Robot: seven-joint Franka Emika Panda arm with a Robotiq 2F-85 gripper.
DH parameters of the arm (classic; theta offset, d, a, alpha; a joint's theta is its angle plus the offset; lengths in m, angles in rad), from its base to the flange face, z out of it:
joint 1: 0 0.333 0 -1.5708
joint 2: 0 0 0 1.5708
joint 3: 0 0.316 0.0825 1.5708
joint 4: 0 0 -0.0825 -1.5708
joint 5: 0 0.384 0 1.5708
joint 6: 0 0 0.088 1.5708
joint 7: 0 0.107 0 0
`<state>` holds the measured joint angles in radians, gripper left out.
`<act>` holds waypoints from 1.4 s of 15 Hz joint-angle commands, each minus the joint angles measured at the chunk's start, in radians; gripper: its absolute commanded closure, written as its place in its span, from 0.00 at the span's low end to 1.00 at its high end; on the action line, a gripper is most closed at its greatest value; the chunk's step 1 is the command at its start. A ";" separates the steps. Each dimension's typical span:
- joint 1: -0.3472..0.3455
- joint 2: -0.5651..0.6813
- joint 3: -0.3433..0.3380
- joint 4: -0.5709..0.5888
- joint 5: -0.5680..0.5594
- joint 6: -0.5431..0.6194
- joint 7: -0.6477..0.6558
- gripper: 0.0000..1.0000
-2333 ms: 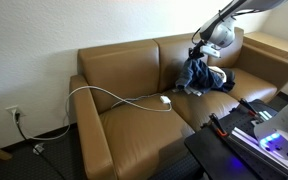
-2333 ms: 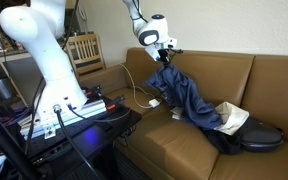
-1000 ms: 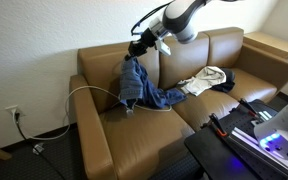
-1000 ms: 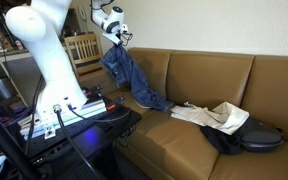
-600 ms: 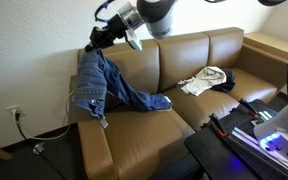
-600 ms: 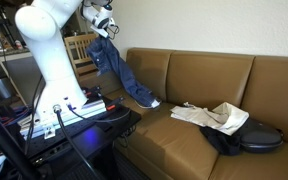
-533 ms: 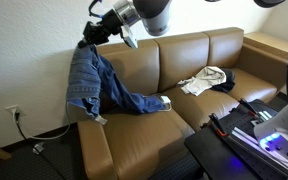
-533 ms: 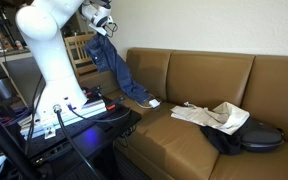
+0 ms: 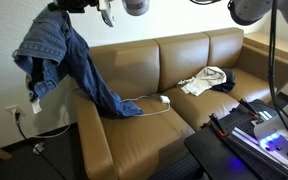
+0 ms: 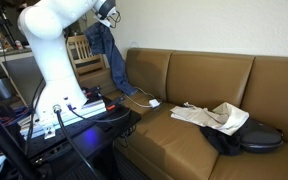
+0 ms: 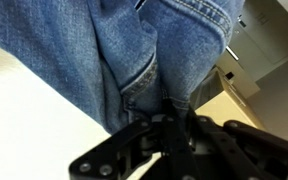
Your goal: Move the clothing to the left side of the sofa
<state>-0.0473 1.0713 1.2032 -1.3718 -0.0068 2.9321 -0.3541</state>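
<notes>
My gripper (image 9: 66, 8) is shut on the blue denim jeans (image 9: 52, 48), holding them high above and beyond the tan leather sofa's (image 9: 134, 135) left arm. One jeans leg trails down to the left seat cushion. From the other side the gripper (image 10: 107, 20) and jeans (image 10: 109, 52) hang over that same sofa (image 10: 204, 75) end. In the wrist view denim (image 11: 124, 50) fills much of the frame, pinched in the gripper (image 11: 172, 108). A white-grey shirt (image 9: 206, 78) (image 10: 214, 114) and a dark top (image 9: 225, 86) (image 10: 241, 138) lie on the right seat.
A thin white cable (image 9: 152, 102) (image 10: 142, 100) lies on the left seat. A wall outlet (image 9: 14, 113) sits low at the left. The white robot base (image 10: 49, 60) and a black equipment table (image 9: 249, 135) crowd the sofa's front, with a wooden chair beyond its left arm.
The gripper has swung the jeans further left and higher, from over the middle of the sofa to out past its left arm. The shirt and dark top have not moved.
</notes>
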 commanded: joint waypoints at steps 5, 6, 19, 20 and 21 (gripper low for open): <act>-0.020 -0.051 -0.351 0.060 0.003 -0.149 0.176 0.97; -0.067 -0.087 -0.359 -0.020 0.006 -0.164 0.184 0.97; -0.067 -0.195 -0.508 -0.404 0.098 -0.180 -0.030 0.97; -0.031 -0.168 -0.517 -0.390 0.091 -0.135 -0.027 0.97; 0.016 -0.139 -0.540 -0.365 0.076 -0.082 -0.020 0.97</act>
<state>-0.1294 0.8894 0.7084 -1.7690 0.0665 2.7382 -0.3563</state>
